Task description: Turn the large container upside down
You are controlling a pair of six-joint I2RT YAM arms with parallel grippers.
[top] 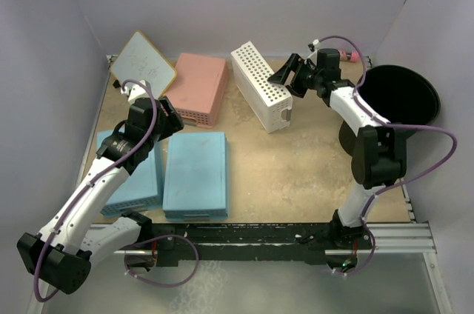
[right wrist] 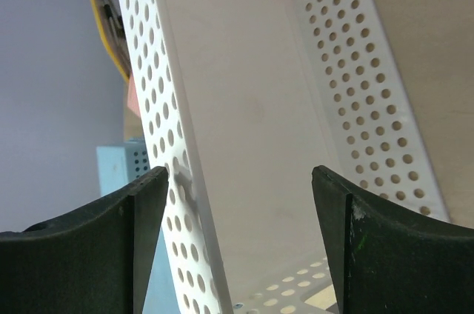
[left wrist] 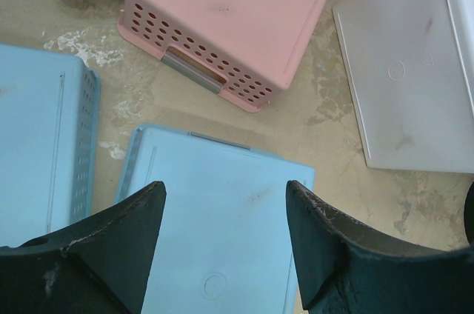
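Note:
The large black round container (top: 396, 103) stands at the table's right edge with its open mouth facing up; its edge shows at the right edge of the left wrist view. My right gripper (top: 286, 75) is open and empty, well to the container's left, at the right side of a white perforated basket (top: 261, 86). In the right wrist view its jaws (right wrist: 238, 181) stand wide apart, facing the open inside of that basket (right wrist: 252, 107). My left gripper (top: 172, 118) is open and empty on the left side, above a blue basket (left wrist: 222, 240), its jaws (left wrist: 226, 195) wide apart.
Two blue baskets (top: 194, 173) (top: 133, 177) lie upside down at the front left. A pink basket (top: 198, 86) lies upside down behind them. A yellow-framed whiteboard (top: 143, 64) leans at the back left. A small pink object (top: 349, 55) lies at the back right. Grey walls enclose the table.

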